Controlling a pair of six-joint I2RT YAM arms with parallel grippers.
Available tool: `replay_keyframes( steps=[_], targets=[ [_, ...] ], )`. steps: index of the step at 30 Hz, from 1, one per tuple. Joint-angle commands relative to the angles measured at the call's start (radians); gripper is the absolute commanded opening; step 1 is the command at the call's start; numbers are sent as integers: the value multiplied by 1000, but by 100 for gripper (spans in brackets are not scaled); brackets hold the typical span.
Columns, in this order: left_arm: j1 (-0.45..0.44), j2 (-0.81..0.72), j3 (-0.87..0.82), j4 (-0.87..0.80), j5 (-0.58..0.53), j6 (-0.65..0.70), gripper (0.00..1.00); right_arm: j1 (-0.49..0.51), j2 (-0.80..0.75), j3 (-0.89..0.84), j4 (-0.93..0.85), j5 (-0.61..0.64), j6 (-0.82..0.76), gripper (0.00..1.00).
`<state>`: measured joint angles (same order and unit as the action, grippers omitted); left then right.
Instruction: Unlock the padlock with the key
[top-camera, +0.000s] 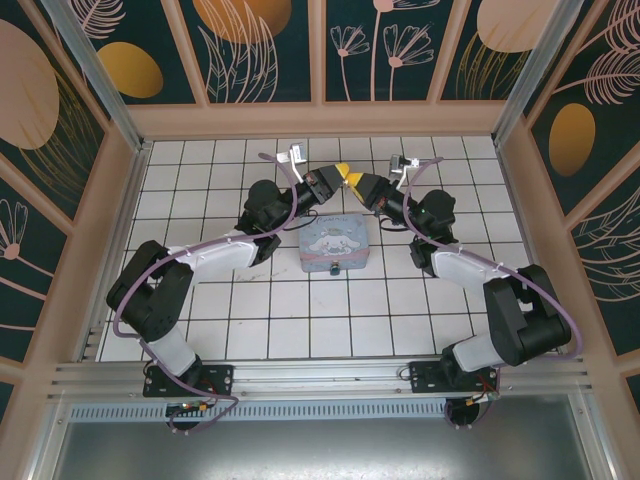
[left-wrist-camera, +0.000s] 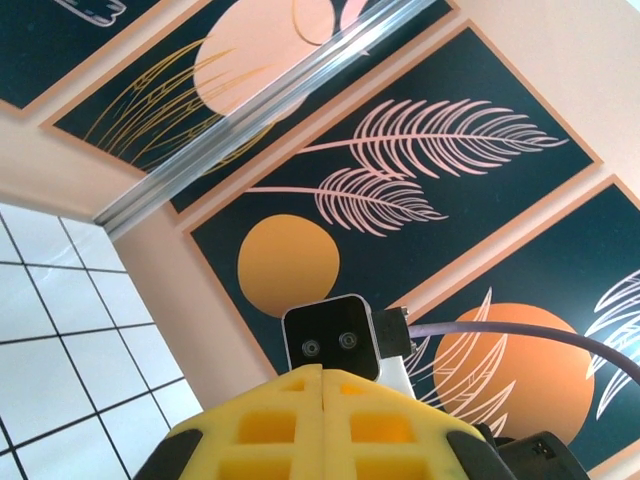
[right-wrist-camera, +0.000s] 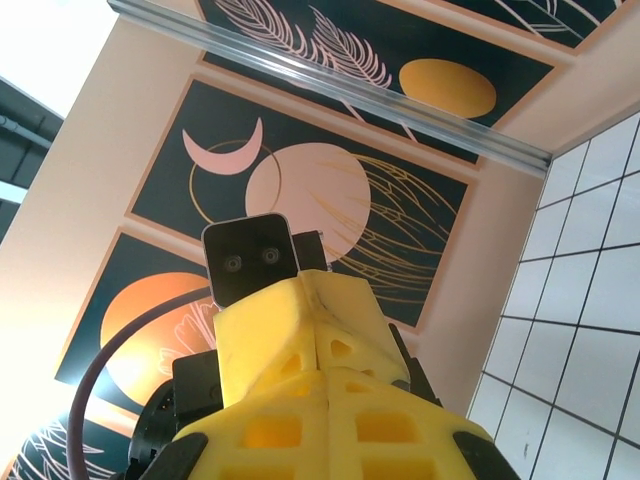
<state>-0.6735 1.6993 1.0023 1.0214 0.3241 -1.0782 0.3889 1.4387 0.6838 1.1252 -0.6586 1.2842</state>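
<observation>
Although both arms are lifted over the tiled table (top-camera: 250, 320), little of the unlocking can be confirmed. The left gripper (top-camera: 346, 174) points toward three o'clock, its yellow fingers (left-wrist-camera: 270, 420) pressed together along a thin seam. Whether the key is pinched there I cannot tell. At six o'clock from the meeting tips sits the pale blue tin (top-camera: 335, 243). The small dark bit on its six o'clock edge is probably the padlock (top-camera: 335, 268), well apart from both grippers. The right gripper (top-camera: 359, 184) points toward nine o'clock, tip to tip with its partner, its fingers (right-wrist-camera: 400, 430) likewise closed. I judge the task early: the lock looks untouched, and inserting and turning the key are left.
</observation>
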Motion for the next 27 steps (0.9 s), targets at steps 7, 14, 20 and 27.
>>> replay_keyframes(
  steps=[7,14,20,27],
  targets=[
    [-4,-38,75,-263,-91,-44,41,-3,-27,-38,-54,12,-81,0],
    [28,-58,105,-391,-97,-81,83,-23,17,-62,-58,-5,-97,0],
    [50,-86,230,-617,-90,-81,89,-49,73,-71,-24,-37,-89,0],
    [52,-25,533,-987,-68,-81,90,-72,80,-88,-43,-57,-117,0]
  ],
)
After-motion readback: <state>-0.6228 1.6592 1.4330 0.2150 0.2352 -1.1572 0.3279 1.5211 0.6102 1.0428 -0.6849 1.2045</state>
